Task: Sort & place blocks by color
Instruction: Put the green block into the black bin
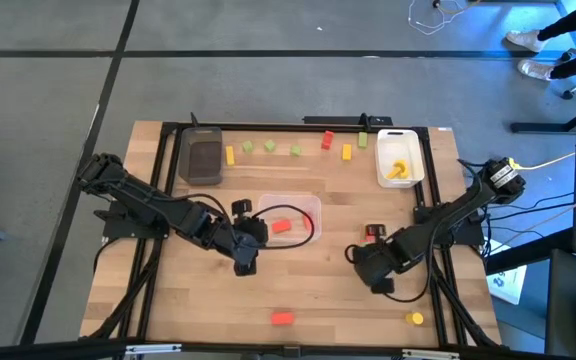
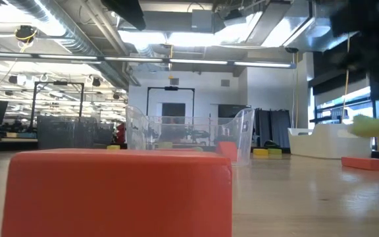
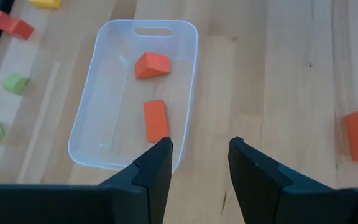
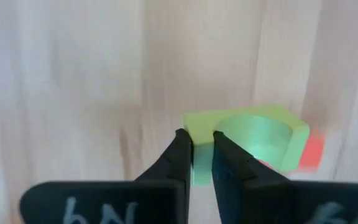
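Note:
My right gripper (image 4: 197, 138) (image 1: 375, 272) hangs over the table's near right part, shut on a light green block (image 4: 253, 134) with a rounded hollow; it shows blurred in the low view (image 2: 372, 125). A red block (image 1: 373, 232) lies just beyond it. My left gripper (image 3: 201, 146) (image 1: 244, 262) hovers open at the near end of the clear tray (image 1: 313, 208), which holds two red blocks (image 3: 155, 119). More green, yellow and red blocks (image 1: 296, 150) lie in a row along the far edge. My right gripper pinches the green block's thin wall (image 4: 199, 124) beside the hollow between its two fingers. The fingers come from above, pointing steeply down. In the low view the block hangs clear of the table top.
A dark grey tray (image 1: 203, 158) stands at the far left, and a white tray (image 1: 415, 165) with yellow blocks at the far right. A red block (image 1: 283, 318) and a yellow block (image 1: 415, 318) lie near the front edge. Bare wood spans the middle.

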